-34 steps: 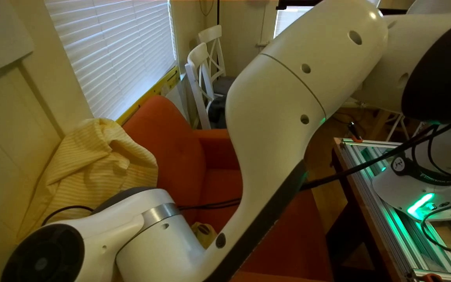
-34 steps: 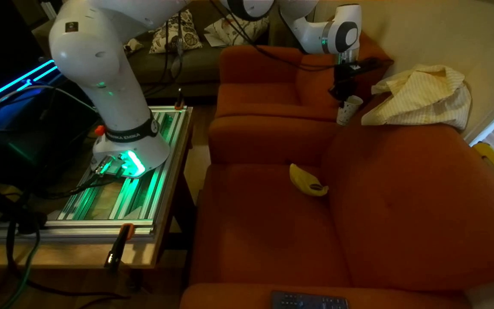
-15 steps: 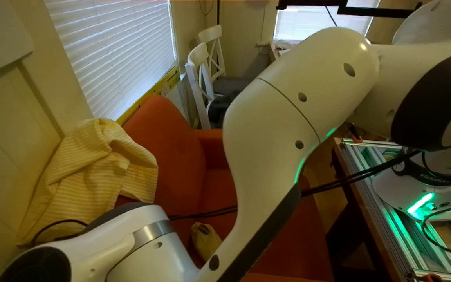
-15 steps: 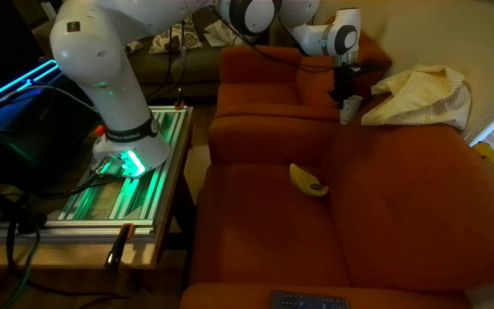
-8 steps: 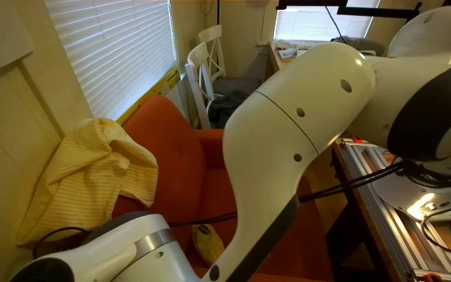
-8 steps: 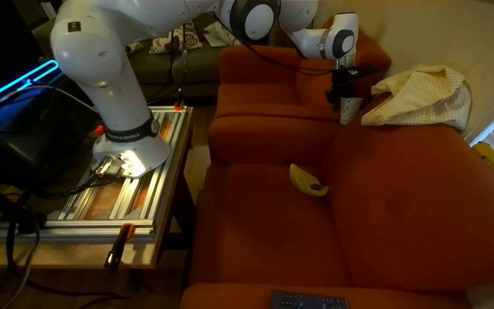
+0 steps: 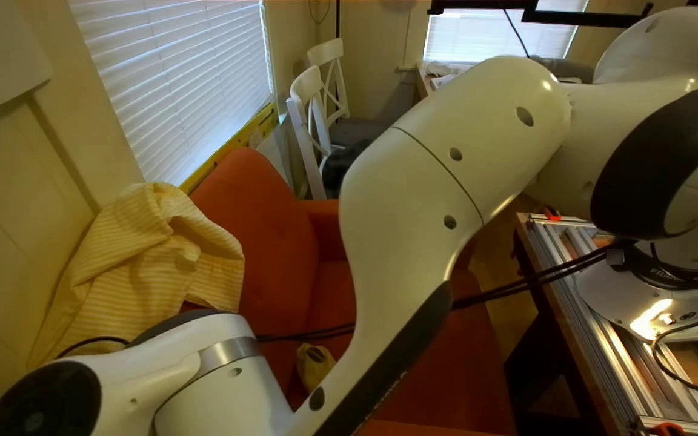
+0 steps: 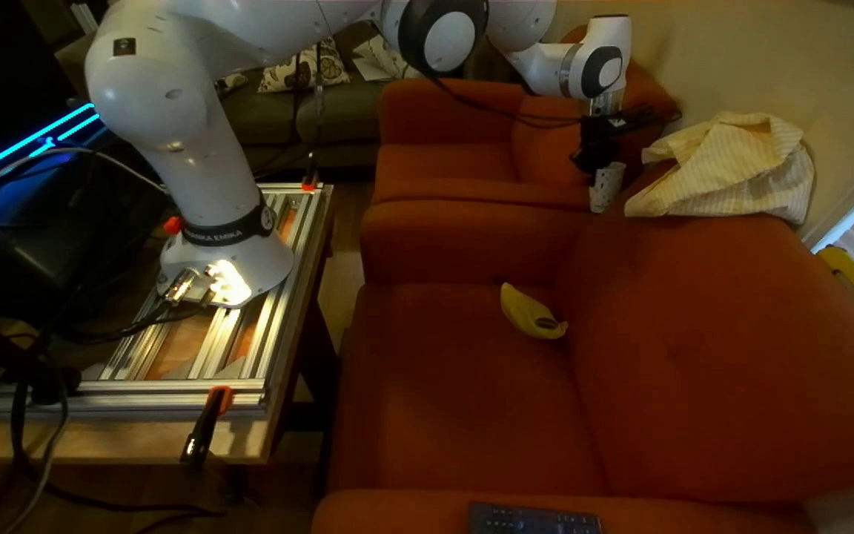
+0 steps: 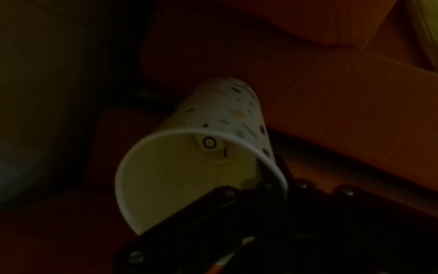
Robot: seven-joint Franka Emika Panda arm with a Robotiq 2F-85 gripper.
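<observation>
As the tool (image 9: pixel 274 177) pinches the speckled cup (image 9: pixel 222 110) by its rim, jaws nearly together, a lettered block (image 9: pixel 209 144) sits inside; cup itself is near the orange armrest (image 8: pixel 471 241) and striped cloth (image 8: pixel 738 169).

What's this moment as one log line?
gripper: pinching wall of speckled cup | cup holds: O-marked block | on orange couch: yellow object

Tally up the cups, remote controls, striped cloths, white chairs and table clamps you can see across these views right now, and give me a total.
Cup: 1
Remote control: 1
Striped cloth: 1
White chairs: 2
Table clamps: 2
Total: 7
</observation>
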